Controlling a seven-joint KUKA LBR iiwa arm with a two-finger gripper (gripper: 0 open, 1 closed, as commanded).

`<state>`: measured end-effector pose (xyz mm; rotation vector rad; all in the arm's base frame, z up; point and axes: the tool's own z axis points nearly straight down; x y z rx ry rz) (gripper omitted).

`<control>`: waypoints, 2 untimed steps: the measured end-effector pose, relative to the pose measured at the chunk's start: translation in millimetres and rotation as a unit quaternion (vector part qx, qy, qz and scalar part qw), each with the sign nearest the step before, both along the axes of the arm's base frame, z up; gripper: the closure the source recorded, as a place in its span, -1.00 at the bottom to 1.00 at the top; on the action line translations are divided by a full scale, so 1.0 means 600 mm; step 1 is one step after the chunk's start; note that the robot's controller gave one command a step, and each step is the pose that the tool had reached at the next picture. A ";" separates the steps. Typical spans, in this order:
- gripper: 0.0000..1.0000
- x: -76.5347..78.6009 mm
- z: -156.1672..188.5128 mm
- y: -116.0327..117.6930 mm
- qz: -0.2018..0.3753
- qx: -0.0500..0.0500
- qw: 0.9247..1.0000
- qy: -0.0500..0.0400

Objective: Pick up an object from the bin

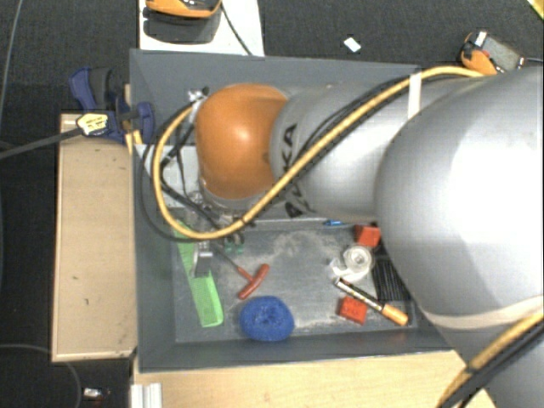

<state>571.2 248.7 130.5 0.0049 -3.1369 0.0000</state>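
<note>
One pick, progress: judged early. Nothing was seen in the hold of the gripper (202, 257), which sat low in the left part of the bin (297, 353). Closing on a thing and lifting it clear were both left to do.
Blue ball (266, 319): nearest of all, round and fuzzy, against the near wall about midway along it. It lay apart from the gripper, off to that one's near right.
Orange block (352, 310): near right of the floor, with a yellow-and-black pen (371, 302) lying slantwise just beside it, seemingly touching.
Green block (204, 294): long, flat and pale green, in the near-left corner, lying lengthwise from the near wall toward the gripper. Its far end ran up to the gripper, so it was judged the likeliest thing for the pick. Whether the two touched could not be told.
Red stick (252, 281): short and thin, slanted on the bare floor between the green block and the blue ball, near the gripper but clear of it.
White roll (355, 262): farther back on the right, well apart from the gripper.
Gripper: right at the far end of the green block. How far open it stood could not be told, since the wrist above hid most of it.
Orange cover (242, 143): farther still, rounded, part of the wrist, sitting over the gripper.
Arm (459, 185): broad and grey, reaching in from the right across the far half of the bin.
</note>
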 end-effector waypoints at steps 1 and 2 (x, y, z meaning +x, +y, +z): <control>-1.00 0.004 0.006 -0.001 -0.003 0.001 1.000 -0.003; -1.00 -0.028 -0.054 -0.087 0.106 0.002 0.994 -0.006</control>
